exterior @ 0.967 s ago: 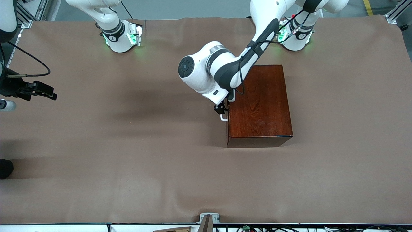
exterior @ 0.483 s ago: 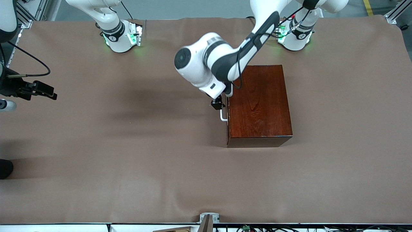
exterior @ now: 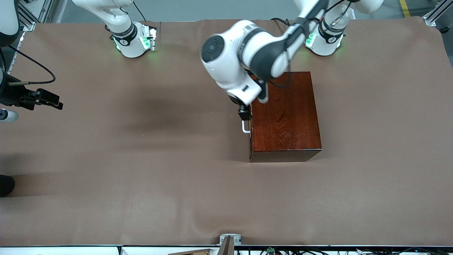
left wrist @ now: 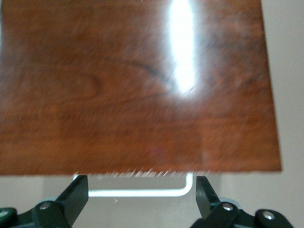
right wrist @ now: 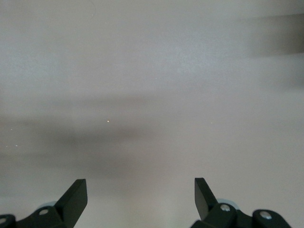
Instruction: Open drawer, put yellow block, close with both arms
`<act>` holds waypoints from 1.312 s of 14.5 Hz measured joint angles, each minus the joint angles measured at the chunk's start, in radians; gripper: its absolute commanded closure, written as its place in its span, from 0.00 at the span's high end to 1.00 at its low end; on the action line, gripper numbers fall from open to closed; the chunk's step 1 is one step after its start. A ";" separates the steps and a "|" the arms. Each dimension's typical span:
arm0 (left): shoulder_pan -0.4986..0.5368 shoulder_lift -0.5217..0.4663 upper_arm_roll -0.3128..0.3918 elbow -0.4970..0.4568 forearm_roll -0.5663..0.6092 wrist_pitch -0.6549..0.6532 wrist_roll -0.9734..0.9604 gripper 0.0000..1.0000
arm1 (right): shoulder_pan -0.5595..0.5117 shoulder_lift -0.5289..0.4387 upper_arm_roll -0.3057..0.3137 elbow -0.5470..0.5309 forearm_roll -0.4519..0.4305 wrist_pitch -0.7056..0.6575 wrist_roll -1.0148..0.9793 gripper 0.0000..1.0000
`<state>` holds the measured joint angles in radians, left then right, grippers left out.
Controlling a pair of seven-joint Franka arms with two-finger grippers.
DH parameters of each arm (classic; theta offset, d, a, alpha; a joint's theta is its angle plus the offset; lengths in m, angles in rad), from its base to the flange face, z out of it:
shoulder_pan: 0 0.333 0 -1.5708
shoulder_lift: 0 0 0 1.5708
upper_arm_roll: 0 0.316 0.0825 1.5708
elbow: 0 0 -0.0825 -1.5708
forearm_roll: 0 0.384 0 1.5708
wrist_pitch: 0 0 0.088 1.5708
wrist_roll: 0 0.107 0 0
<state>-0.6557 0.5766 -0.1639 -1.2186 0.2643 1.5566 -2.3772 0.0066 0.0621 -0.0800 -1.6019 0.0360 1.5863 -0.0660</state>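
Left gripper (exterior: 243, 114) hangs over the white handle (exterior: 245, 127) of the shut drawer, fingers spread wide.

The wooden box (exterior: 285, 115) sits on the brown table cover (exterior: 141, 170) near the left arm's base (exterior: 325, 40), its handle facing the right arm's end of the table. In the left wrist view the handle (left wrist: 142, 190) lies between the two fingertips (left wrist: 76, 192), untouched. The right gripper (right wrist: 140, 199) waits with fingers apart over bare cover. The yellow block is in no view.

Brown cloth (exterior: 141, 170) blankets the whole table, gently creased; grey floor (exterior: 212, 9) and aluminium framing (exterior: 437, 14) showing at the edges.
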 measured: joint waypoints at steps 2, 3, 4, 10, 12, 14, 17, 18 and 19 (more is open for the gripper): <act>0.079 -0.011 0.001 0.004 -0.028 0.000 0.086 1.00 | 0.000 0.000 0.000 0.000 0.000 -0.002 0.000 1.00; 0.120 -0.017 0.000 0.006 -0.036 0.000 0.132 1.00 | 0.000 0.000 0.000 0.000 0.000 -0.002 0.000 1.00; 0.162 -0.025 0.000 0.007 -0.040 0.002 0.178 1.00 | 0.000 0.000 0.000 0.000 0.000 -0.002 0.000 1.00; 0.395 -0.078 -0.001 0.011 -0.091 0.035 0.513 1.00 | 0.000 0.000 0.000 0.000 0.000 -0.003 0.000 1.00; 0.470 -0.089 -0.001 0.011 -0.118 0.050 0.645 1.00 | 0.000 0.000 0.001 0.000 0.000 -0.003 0.000 1.00; 0.543 -0.099 -0.001 0.010 -0.150 0.052 0.777 1.00 | 0.000 0.000 0.002 0.000 0.000 -0.003 0.000 1.00; 0.636 -0.119 -0.001 -0.001 -0.182 0.052 0.953 1.00 | 0.000 0.000 0.004 0.001 0.000 -0.003 0.000 1.00; 0.660 -0.128 -0.001 -0.011 -0.189 0.052 1.010 1.00 | 0.000 0.000 0.004 0.001 0.000 -0.003 0.000 1.00; 0.680 -0.137 -0.001 -0.022 -0.193 0.051 1.064 1.00 | 0.000 0.000 0.005 0.001 0.000 -0.003 0.000 1.00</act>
<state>0.0242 0.4394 -0.1654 -1.2407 0.0713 1.6078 -1.3133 0.0067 0.0621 -0.0752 -1.6014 0.0360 1.5835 -0.0661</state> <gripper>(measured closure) 0.000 0.000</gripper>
